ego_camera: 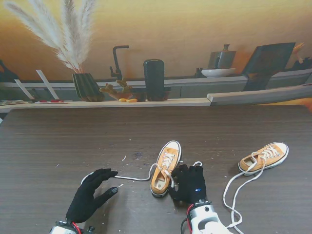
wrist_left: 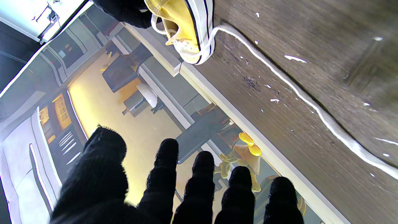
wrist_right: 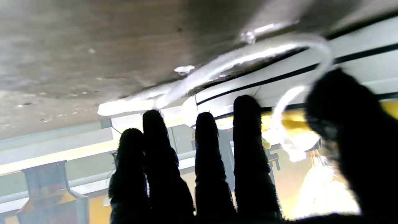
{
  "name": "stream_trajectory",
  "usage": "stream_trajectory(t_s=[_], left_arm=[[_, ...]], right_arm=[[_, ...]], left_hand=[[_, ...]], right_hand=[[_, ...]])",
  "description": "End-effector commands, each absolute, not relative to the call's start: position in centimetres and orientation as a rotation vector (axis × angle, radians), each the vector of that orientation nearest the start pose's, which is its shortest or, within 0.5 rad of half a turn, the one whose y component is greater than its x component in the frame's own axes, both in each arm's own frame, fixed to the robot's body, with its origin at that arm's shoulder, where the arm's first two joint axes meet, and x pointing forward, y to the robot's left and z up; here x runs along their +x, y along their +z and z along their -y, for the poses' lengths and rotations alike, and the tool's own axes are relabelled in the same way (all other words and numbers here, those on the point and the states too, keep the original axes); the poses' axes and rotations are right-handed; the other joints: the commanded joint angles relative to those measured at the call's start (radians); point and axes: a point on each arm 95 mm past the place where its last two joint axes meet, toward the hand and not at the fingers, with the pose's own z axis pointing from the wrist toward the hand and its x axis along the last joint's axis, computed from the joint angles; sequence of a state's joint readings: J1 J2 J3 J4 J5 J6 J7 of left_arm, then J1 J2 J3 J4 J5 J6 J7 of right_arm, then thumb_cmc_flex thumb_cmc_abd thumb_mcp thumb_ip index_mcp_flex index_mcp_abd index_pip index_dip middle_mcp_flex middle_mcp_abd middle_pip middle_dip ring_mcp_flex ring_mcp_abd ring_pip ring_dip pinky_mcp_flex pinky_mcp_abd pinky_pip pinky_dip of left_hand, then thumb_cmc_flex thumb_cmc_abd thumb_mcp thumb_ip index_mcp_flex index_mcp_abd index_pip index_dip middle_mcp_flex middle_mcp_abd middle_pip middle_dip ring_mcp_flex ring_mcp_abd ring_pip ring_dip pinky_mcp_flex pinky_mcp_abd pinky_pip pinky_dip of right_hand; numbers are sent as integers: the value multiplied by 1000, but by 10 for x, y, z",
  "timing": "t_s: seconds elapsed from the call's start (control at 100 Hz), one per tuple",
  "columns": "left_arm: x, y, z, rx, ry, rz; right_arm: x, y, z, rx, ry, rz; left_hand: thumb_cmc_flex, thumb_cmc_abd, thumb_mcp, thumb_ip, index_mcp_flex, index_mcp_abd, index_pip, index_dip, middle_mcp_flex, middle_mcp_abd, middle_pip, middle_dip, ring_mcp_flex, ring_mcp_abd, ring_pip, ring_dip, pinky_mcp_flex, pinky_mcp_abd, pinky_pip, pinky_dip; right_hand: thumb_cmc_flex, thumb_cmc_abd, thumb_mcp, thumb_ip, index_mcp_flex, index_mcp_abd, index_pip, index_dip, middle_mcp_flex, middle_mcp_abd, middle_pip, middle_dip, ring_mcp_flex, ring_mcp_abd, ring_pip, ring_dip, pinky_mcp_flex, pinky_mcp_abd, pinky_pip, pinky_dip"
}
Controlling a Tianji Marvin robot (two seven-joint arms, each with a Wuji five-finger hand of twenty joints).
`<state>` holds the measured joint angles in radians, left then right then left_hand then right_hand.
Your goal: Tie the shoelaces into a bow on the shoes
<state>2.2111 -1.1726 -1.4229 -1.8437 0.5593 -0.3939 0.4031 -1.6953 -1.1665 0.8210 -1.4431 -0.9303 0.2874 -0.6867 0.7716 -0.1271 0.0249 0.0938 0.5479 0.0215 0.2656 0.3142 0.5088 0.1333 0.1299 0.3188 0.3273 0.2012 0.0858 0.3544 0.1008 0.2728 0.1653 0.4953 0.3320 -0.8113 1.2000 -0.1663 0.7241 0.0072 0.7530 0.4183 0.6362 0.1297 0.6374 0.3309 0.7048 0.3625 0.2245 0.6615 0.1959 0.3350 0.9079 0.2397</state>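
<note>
Stand view, looking down: two tan canvas shoes on a dark wood-grain tabletop (ego_camera: pixel 58 141). Near shoe (ego_camera: pixel 165 167) at centre, toe pointing away, heel nearest. Second shoe (ego_camera: pixel 263 157) well apart to the right, lying at an angle, toe toward the far right. Neither tied into a bow.

Left lace (ego_camera: pixel 131 178) of the near shoe trailing flat across the tabletop toward the left hand (ego_camera: pixel 90 195). Left hand black-gloved, fingers spread and extended, thumb apart, holding nothing; fingers over the lace, contact not clear. Right hand (ego_camera: pixel 189 184) black-gloved, just beside the right flank of the near shoe, fingers bent, with gaps between them. A small white loop of lace (ego_camera: pixel 197 164) visible at its fingertips. Loose laces (ego_camera: pixel 236 195) of the second shoe running in long curves toward the near edge, right of the right wrist.

Left wrist view: five gloved fingers (wrist_left: pixel 199 183) splayed with gaps between, nothing in them; white lace (wrist_left: pixel 298 93) lying along the tabletop from the sole of the near shoe (wrist_left: pixel 186 28).

Right wrist view: four fingers (wrist_right: pixel 245 149) side by side, thumb set apart, a curl of white lace (wrist_right: pixel 298 46) arching over toward the thumb and passing between thumb and index finger; blurred, so a pinch on it cannot be told.

Small white flecks (ego_camera: pixel 124 158) scattered on the tabletop near the shoe. Beyond the far edge, a ribbed vase with pampas grass (ego_camera: pixel 87 87) and a dark cylinder (ego_camera: pixel 154 79) on a ledge.
</note>
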Motion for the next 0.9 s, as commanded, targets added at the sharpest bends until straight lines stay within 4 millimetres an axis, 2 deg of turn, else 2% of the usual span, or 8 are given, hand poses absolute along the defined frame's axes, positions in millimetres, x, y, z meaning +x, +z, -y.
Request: stream_trajectory(t_s=[0.0,0.02,0.05,0.07,0.13,0.29,0.56,0.89], left_arm=[[216,-357,-16,-1657,-2066,-886],[216,-357,-16,-1657,-2066,-887],[216,-357,-16,-1657,-2066,-887],[216,-357,-16,-1657,-2066,-887],[216,-357,-16,-1658,-2066,-888],[216,-357,-15,-1658,-2066,-888],[216,-357,-14,-1665,-2070,-892],[217,-357,-14,-1675,-2076,-889]], right_arm=[[277,-436,-87,1217,1528,-1283],[278,-436,-87,1216,1528,-1282],[279,-436,-87,1216,1527,-1281],[279,-436,-86,1217,1526,-1280],[281,-437,-86,1219,1524,-1278],[284,-434,-85,1248,1531,-1252],[288,-425,-81,1268,1561,-1191],[294,-399,-74,1280,1691,-1007]], left_hand=[[3,31,-6,-13,14,-1,-2,-6,-4,4,-4,2,12,-1,0,-7,-5,-70,-2,-10],[2,31,-6,-13,15,0,-1,-6,-3,5,-3,2,13,0,0,-7,-5,-70,-2,-10],[4,31,-5,-13,15,0,-1,-6,-3,4,-4,2,12,1,0,-7,-4,-69,-2,-10],[3,31,-6,-13,15,0,-1,-6,-3,4,-3,2,12,-1,0,-7,-5,-70,-2,-10],[3,31,-6,-13,17,0,0,-5,-1,4,-3,2,12,-1,0,-7,-5,-70,-2,-10],[3,31,-6,-13,20,0,1,-5,0,4,-3,2,13,-1,0,-7,-4,-70,-2,-10],[4,31,-6,-13,23,0,2,-4,1,4,-2,3,13,-2,0,-7,-4,-70,-2,-10],[4,31,-6,-13,26,2,3,-3,1,6,-2,3,12,2,0,-7,-5,-71,-2,-11]], right_hand=[[24,-24,51,-16,58,-46,26,32,37,-12,8,8,21,6,5,18,12,3,26,3],[30,-24,53,-24,78,-54,30,32,49,-15,3,6,25,6,4,19,14,4,28,2],[59,-29,43,-114,94,-80,82,-44,68,-18,-4,7,32,6,-1,20,16,5,33,-6],[74,-32,38,-144,101,-94,105,-65,76,-19,-4,7,36,7,-3,19,16,6,34,-8],[106,-21,26,-180,110,-129,182,-120,95,-23,-10,5,42,8,-7,4,19,5,36,-11],[154,33,44,-162,174,-207,265,-164,141,-35,-13,2,58,11,-16,-24,19,4,34,-13],[173,31,76,-153,269,-309,317,-127,207,-51,-25,-6,88,13,-27,-84,27,3,35,-13],[179,28,97,-156,280,-261,330,-44,268,-41,-19,-5,126,30,-12,-119,32,-16,28,-17]])
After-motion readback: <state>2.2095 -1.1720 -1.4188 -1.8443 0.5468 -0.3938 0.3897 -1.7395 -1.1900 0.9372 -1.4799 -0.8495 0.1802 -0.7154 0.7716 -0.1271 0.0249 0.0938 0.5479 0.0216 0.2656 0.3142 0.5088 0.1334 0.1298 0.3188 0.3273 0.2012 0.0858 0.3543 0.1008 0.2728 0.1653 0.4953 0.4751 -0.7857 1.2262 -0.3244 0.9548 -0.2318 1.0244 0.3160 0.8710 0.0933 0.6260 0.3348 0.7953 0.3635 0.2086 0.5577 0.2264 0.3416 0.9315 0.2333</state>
